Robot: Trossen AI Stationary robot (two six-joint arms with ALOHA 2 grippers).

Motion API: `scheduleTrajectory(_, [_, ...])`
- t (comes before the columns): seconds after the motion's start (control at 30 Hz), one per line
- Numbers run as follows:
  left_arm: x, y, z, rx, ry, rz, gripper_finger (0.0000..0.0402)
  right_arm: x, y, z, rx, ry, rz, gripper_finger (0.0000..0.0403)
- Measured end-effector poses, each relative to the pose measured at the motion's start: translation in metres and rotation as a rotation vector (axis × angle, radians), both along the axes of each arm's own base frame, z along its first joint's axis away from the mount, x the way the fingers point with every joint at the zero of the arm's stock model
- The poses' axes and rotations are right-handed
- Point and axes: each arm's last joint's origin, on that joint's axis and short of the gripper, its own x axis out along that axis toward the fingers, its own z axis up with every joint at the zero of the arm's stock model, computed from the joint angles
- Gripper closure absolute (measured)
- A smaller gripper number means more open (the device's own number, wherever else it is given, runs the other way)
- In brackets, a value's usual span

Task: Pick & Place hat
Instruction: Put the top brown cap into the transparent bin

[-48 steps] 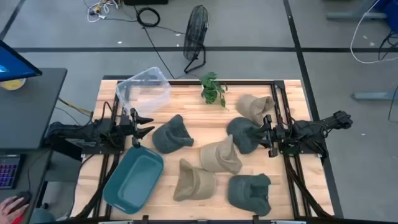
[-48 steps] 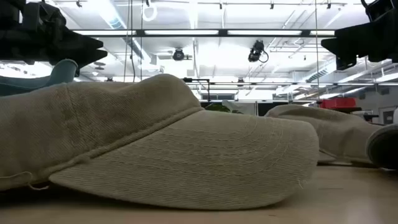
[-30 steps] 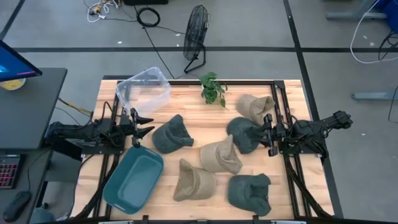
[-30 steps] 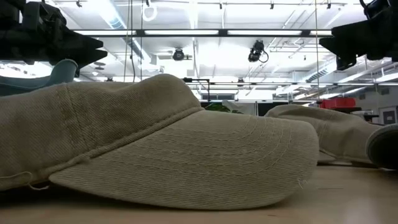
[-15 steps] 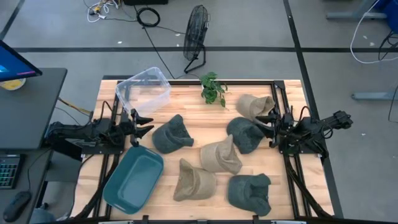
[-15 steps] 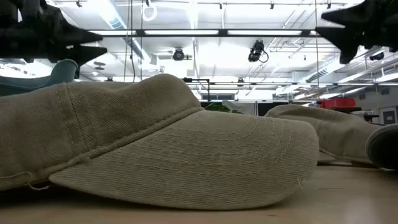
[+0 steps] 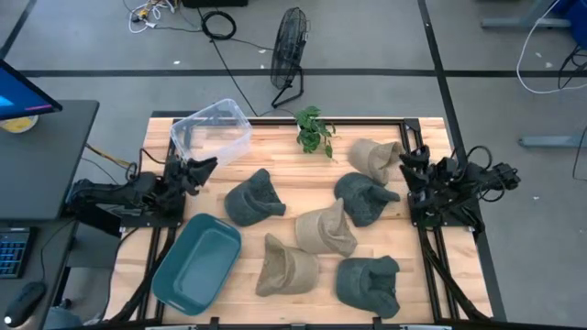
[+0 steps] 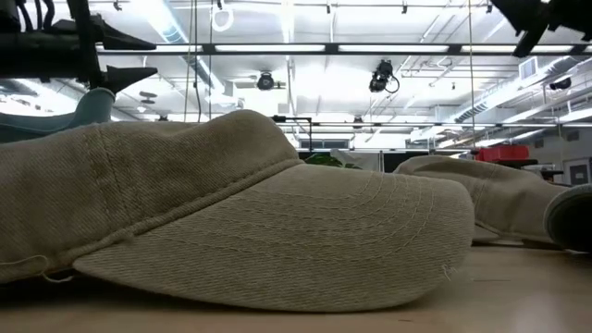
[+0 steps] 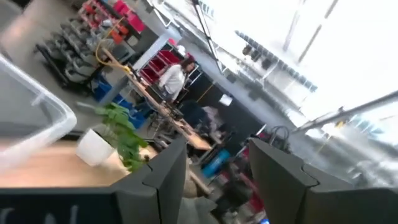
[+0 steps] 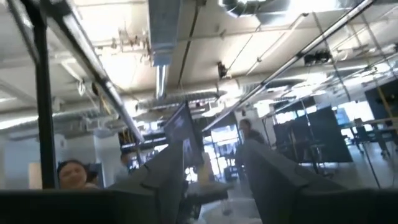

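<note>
Several hats lie crown-up or on their sides on the wooden table (image 7: 275, 151): dark green ones (image 7: 254, 199) (image 7: 364, 197) (image 7: 369, 282) and tan ones (image 7: 326, 229) (image 7: 286, 266) (image 7: 374, 159). One tan hat (image 8: 240, 213) fills the low view, resting on its brim. My left gripper (image 7: 197, 168) (image 9: 214, 180) stands open at the table's left edge, tipped upward, with nothing between its fingers. At the right edge my right gripper (image 7: 408, 165) (image 10: 214, 180) is also open, raised and pointing up toward the ceiling, beside the far tan hat.
A teal bin (image 7: 197, 263) sits at the near left and a clear plastic bin (image 7: 213, 133) at the far left. A small potted plant (image 7: 315, 130) stands at the far edge. A floor fan (image 7: 289, 46) is beyond the table. People show in the room behind.
My right gripper has risen, tipped upward and drawn back from the dark green hat toward the table's far right. My left gripper has rolled and tipped upward, shifting a little toward the far edge. The hats have stayed where they were.
</note>
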Motion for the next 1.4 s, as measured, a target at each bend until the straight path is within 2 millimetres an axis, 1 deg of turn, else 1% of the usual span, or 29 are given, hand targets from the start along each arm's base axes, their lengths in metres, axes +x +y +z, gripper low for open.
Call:
scheduleTrajectory(0.1, [-0.001, 0.000, 0.005, -0.071, -0.103, -0.046, 0.0220, -0.006, -0.002, 0.013, 0.042, -0.024, 0.012, 0.0231])
scheduleTrajectory(0.17, [-0.002, -0.002, 0.010, -0.043, -0.105, -0.099, 0.0220, -0.007, -0.003, 0.020, 0.045, 0.014, 0.023, 0.0231])
scheduleTrajectory(0.2, [-0.003, -0.002, 0.015, -0.020, -0.102, -0.112, 0.0220, -0.007, -0.003, 0.024, 0.038, 0.045, 0.025, 0.0231])
scheduleTrajectory(0.3, [-0.007, -0.002, 0.041, 0.052, -0.120, -0.096, 0.0220, -0.004, -0.002, 0.037, 0.034, 0.148, 0.038, 0.0231])
scheduleTrajectory(0.4, [-0.004, -0.003, 0.067, 0.148, -0.054, -0.079, 0.0220, 0.002, 0.000, 0.051, 0.055, 0.244, 0.060, 0.0231])
scheduleTrajectory(0.5, [0.003, -0.004, 0.096, 0.229, 0.003, -0.074, 0.0220, 0.009, 0.003, 0.068, 0.077, 0.339, 0.077, 0.0231])
scheduleTrajectory(0.6, [0.016, -0.005, 0.120, 0.269, 0.089, -0.075, 0.0220, 0.016, 0.005, 0.083, 0.097, 0.446, 0.081, 0.0231])
scheduleTrajectory(0.7, [0.028, -0.006, 0.142, 0.266, 0.135, -0.083, 0.0220, 0.021, 0.005, 0.095, 0.182, 0.541, 0.029, 0.0231])
scheduleTrajectory(0.83, [0.042, -0.007, 0.165, 0.288, 0.204, -0.084, 0.0220, 0.022, 0.001, 0.101, 0.340, 0.660, -0.132, 0.0231])
scheduleTrajectory(0.9, [0.048, -0.007, 0.177, 0.311, 0.229, -0.075, 0.0220, 0.021, 0.000, 0.096, 0.434, 0.714, -0.223, 0.0231])
scheduleTrajectory(0.97, [0.052, -0.008, 0.188, 0.338, 0.231, -0.064, 0.0220, 0.021, -0.002, 0.086, 0.530, 0.743, -0.314, 0.0231])
scheduleTrajectory(1.03, [0.055, -0.008, 0.199, 0.368, 0.231, -0.051, 0.0220, 0.018, -0.003, 0.074, 0.628, 0.776, -0.379, 0.0231])
scheduleTrajectory(1.13, [0.060, -0.008, 0.209, 0.402, 0.242, -0.040, 0.0220, 0.012, -0.005, 0.052, 0.793, 0.856, -0.463, 0.0231])
scheduleTrajectory(1.27, [0.066, -0.009, 0.213, 0.405, 0.251, -0.040, 0.0220, 0.007, -0.009, 0.018, 0.942, 0.868, -0.645, 0.0232])
scheduleTrajectory(1.4, [0.071, -0.009, 0.212, 0.406, 0.266, -0.043, 0.0220, 0.008, -0.011, -0.009, 1.046, 0.802, -0.735, 0.0241])
